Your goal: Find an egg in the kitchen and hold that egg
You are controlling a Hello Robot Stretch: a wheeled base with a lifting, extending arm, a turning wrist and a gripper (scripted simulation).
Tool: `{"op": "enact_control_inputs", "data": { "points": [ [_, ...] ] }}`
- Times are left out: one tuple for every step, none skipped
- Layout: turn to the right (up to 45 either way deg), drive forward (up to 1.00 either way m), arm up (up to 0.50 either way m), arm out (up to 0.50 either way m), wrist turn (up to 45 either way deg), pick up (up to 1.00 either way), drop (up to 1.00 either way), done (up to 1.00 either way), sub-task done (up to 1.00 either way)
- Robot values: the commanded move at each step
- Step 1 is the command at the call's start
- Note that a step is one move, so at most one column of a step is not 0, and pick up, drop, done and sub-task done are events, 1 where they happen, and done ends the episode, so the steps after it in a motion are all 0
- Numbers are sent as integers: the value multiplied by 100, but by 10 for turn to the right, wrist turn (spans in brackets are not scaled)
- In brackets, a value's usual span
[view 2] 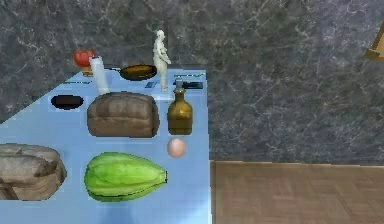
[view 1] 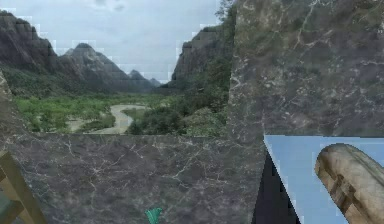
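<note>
Arm side view: the egg [view 2: 177, 147] is seen lying on the blue table [view 2: 190, 188], near the edge toward the view's right, just in front of the brown bottle [view 2: 179, 113] and beside the green fruit [view 2: 124, 177]. Jaw state cannot be told, so the bearing from jaws to egg is undetermined.

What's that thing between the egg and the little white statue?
A brown bottle stands there, between the egg and the white statue, on the light blue table. You can see it in the arm side view.
</note>
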Motion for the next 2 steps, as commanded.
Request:
{"op": "enact_control_inputs", "data": {
  "points": [
    [0,0,38,0,0,0,0,0,0],
    [0,0,0,22,0,0,0,0,0]
  ]
}}
